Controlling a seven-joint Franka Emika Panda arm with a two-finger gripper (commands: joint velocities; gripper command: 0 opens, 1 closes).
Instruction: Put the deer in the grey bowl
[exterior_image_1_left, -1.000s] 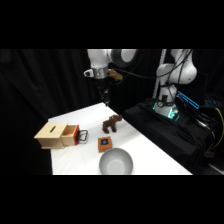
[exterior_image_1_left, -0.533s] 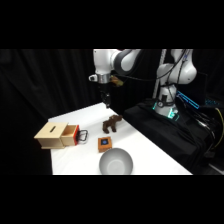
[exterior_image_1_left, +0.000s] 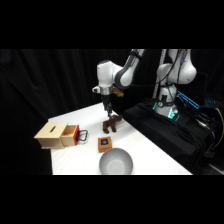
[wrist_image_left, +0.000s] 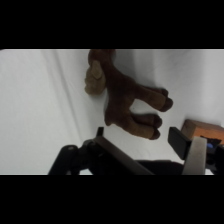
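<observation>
With the gripper (wrist_image_left: 150, 150) spread apart just above it, pinch the deer (wrist_image_left: 125, 97), likely light and soft, across its narrow body, then carry it toward the grey bowl (exterior_image_1_left: 116, 162) at six o'clock.

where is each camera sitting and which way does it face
Side view: stands beside the table, looking across and down; shows the white arm reaching from upper right, gripper above the deer, with the grey bowl nearer the camera.
Wrist view: rides the wrist, looking past the gripper at the table; black linkage and fingers rise from the bottom edge.
Shared: the deer and the orange-brown cube.
</observation>
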